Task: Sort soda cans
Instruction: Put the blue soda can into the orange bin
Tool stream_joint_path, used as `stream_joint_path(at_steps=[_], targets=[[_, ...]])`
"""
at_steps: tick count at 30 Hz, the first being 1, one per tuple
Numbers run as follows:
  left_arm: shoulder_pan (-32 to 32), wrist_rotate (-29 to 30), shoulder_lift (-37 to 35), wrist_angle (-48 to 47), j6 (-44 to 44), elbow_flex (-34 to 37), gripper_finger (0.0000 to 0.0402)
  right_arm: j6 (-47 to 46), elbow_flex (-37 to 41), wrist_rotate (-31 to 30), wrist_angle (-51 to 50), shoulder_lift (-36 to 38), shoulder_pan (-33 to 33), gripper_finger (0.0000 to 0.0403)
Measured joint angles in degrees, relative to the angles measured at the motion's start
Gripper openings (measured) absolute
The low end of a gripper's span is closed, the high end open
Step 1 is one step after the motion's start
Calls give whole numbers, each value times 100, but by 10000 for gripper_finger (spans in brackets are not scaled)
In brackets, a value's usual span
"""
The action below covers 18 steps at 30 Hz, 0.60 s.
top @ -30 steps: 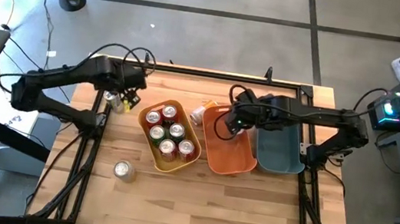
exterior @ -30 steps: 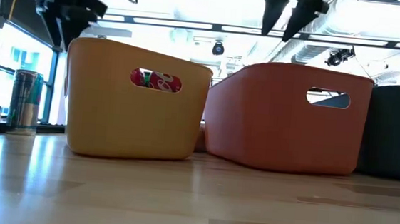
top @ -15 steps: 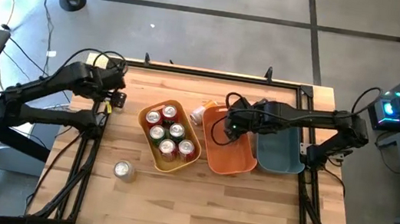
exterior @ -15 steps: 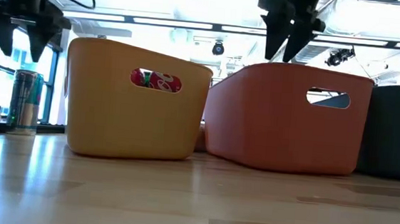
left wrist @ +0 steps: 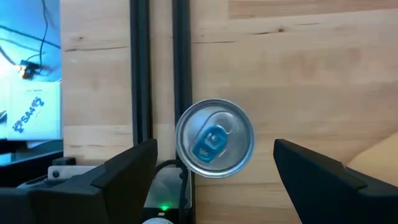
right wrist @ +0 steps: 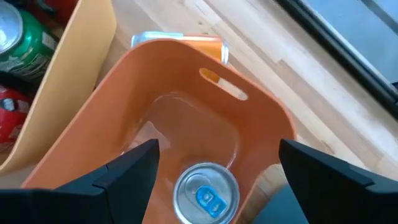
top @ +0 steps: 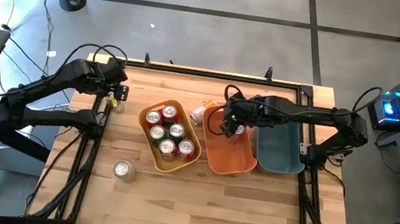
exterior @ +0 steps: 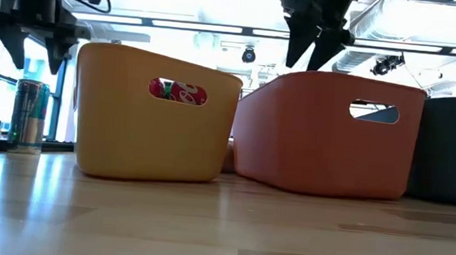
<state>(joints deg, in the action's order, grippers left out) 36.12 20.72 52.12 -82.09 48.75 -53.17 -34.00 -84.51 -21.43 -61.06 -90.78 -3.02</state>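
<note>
A soda can with a silver top and blue tab [left wrist: 214,138] stands upright at the table's left edge; in the low view it shows as a greenish can [exterior: 29,116]. My left gripper [left wrist: 214,152] [top: 113,94] hovers open above it, one finger on either side, touching nothing. My right gripper [right wrist: 217,146] [top: 228,123] is open above the orange bin [top: 229,158], where another blue-tabbed can [right wrist: 206,191] stands on the bin's floor. Several red and green cans [top: 170,133] stand in the yellow bin [top: 145,145]. One more can [top: 123,169] stands alone on the table.
An orange can [right wrist: 180,42] [top: 198,114] lies on its side by the orange bin's far end. A teal bin [top: 282,150] sits right of the orange one. Black frame rails [left wrist: 155,62] run along the table's left edge, close to the left gripper's can.
My left gripper has swung from near the yellow bin toward the table's left edge and now stands over the can there. My right gripper has shifted a little toward the left above the orange bin. The bins and cans have kept still.
</note>
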Motion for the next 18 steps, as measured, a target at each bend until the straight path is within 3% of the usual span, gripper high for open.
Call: stream_joint_path(at_steps=[4, 9, 18], targets=[[174, -58, 2, 191, -65, 182, 314, 0, 0, 51, 0, 0, 43, 326], [486, -650, 6, 797, -258, 677, 314, -1, 0, 50, 41, 0, 43, 326], [618, -465, -79, 893, -240, 764, 314, -45, 0, 66, 90, 0, 43, 326]])
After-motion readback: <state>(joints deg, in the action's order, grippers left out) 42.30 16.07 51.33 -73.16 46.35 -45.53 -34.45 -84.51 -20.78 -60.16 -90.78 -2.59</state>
